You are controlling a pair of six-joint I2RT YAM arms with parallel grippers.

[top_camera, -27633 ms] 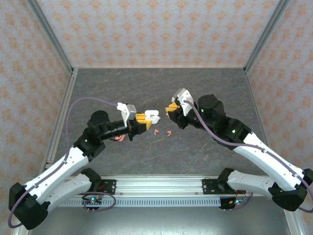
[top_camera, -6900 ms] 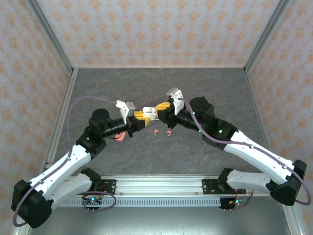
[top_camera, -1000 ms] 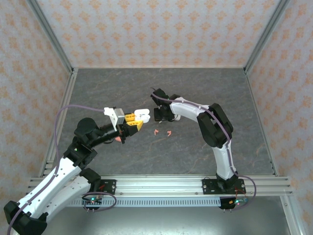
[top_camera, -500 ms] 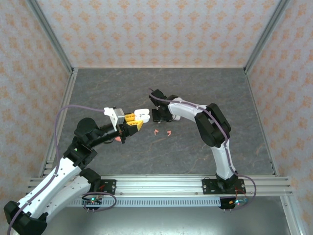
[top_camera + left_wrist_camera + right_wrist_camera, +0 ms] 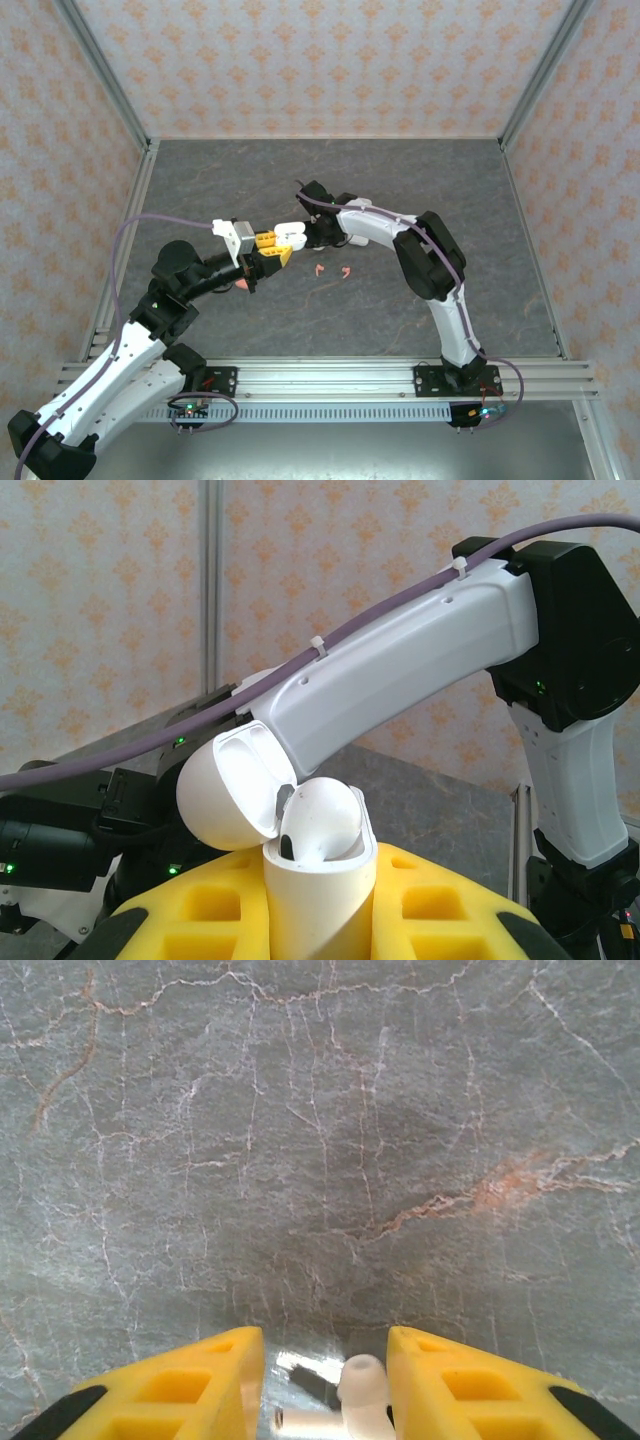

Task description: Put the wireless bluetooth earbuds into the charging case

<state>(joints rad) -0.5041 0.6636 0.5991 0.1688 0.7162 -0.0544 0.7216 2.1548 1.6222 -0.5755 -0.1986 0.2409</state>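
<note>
**A:** How far has the task been carried?

**B:** The charging case (image 5: 320, 885) is clamped upright between the closed-in fingers of the left gripper (image 5: 280, 247). Its lid (image 5: 232, 792) is swung open to the left. One white earbud (image 5: 322, 818) is lodged in the mouth of the case but stands proud of the rim, so it is judged not fully seated.

**A:** And to the right of that?

**B:** In the overhead view the right gripper (image 5: 322, 1360) is seen just beside the case. Its fingers are set apart, and a second white earbud (image 5: 362, 1385) lies between them with its head against one finger. Whether that bud is actually pinched cannot be told.

**A:** What is left to be done?

**B:** The lodged bud is to be pressed home and the second one placed beside it. Two coral-red earbuds (image 5: 320, 268) (image 5: 346, 271) lie loose on the table (image 5: 420, 180), near each other and just in front of the case. Roughly the first half of one case is judged done.

**A:** What else is noted, and what is in the way?

**B:** A pinkish thing (image 5: 243, 285) is partly hidden under the left arm, and what it is cannot be made out. The right arm (image 5: 400, 670) is arched close behind the open lid. Little room is left at the mouth of the case, so a knock against the lid or the lodged bud is to be guarded against.
</note>
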